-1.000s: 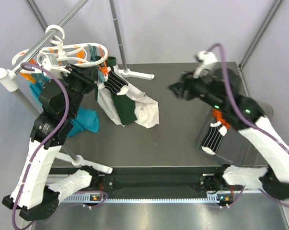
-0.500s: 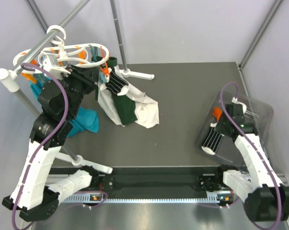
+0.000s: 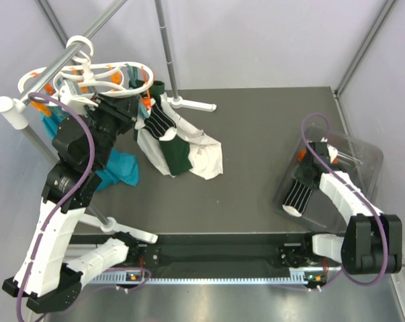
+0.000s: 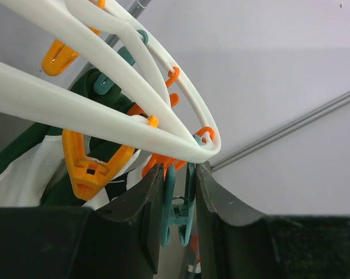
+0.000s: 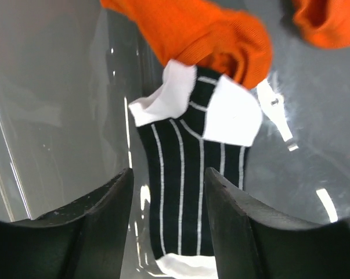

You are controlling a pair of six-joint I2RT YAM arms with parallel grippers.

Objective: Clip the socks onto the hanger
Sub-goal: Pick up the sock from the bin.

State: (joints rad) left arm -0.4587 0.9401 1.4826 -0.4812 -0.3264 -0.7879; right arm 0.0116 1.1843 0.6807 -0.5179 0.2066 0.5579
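Where the white hanger [image 3: 115, 67] hangs from the grey rail [image 3: 101, 21] at far left, the left gripper [image 4: 176, 174] seems pinched on its teal clip [image 4: 177, 218]. A hung striped sock [image 3: 160, 121] dangles just right. At right, the right gripper [image 5: 169, 172] gapes above a loose striped sock [image 5: 189, 174], which touches an orange sock [image 5: 204, 32] in a clear tray [image 3: 363, 151].

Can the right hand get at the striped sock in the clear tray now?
Probably yes: the right hand hangs open just over the striped sock, nothing between; the orange sock overlaps only one end.
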